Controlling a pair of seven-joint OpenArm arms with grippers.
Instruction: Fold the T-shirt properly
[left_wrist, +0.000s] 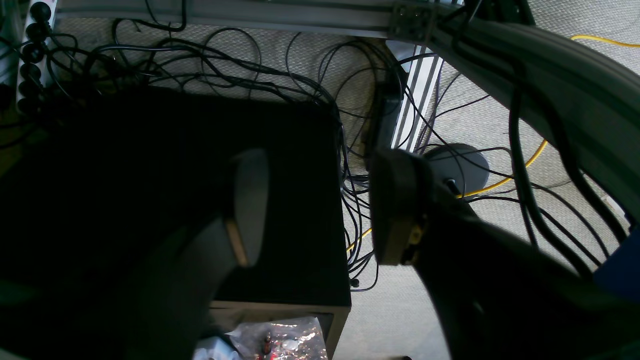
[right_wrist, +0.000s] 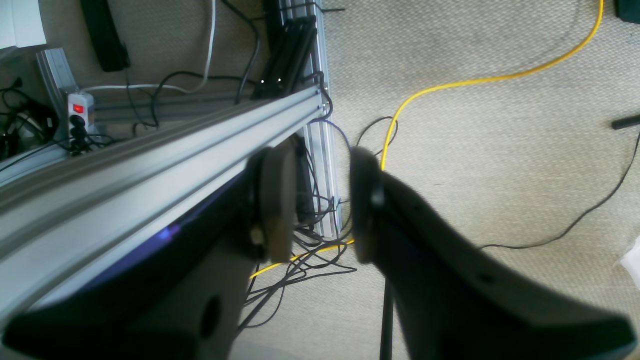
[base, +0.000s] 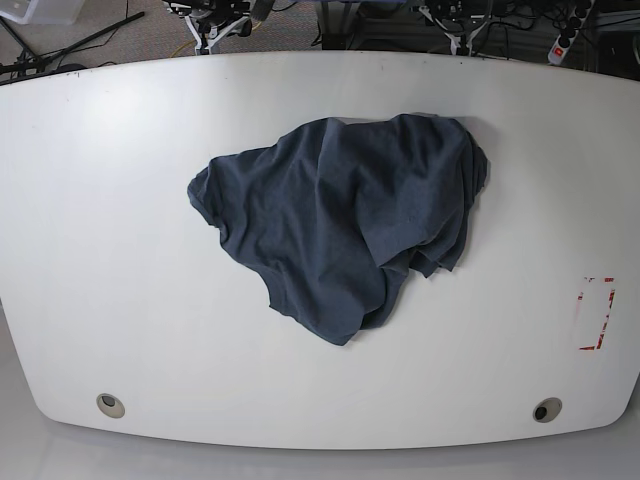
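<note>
On the white table (base: 100, 250), a little above and right of its middle, we see the T-shirt (base: 340, 225) lying in a crumpled, unfolded heap. It is dark slate-blue cloth with a soft heathered look, rumpled into ridges and overlapping flaps, its outline ragged and lobed; we cannot make out any lettering or tell sleeves from body. The table has a smooth, curved-edged top with two round holes near its front edge and a red-marked patch (base: 596, 312) at the right.

Neither arm reaches over the table. In its wrist view our left gripper (left_wrist: 320, 207) stands wide open and empty, its dark fingers over a black box (left_wrist: 280, 200) and tangled cables (left_wrist: 250, 65), much of that view lost in shadow. Our right gripper (right_wrist: 317, 202) is also parted and holds nothing, hanging over beige carpet (right_wrist: 500, 150), a yellow cable (right_wrist: 450, 85) and a ribbed aluminium rail (right_wrist: 150, 160).
</note>
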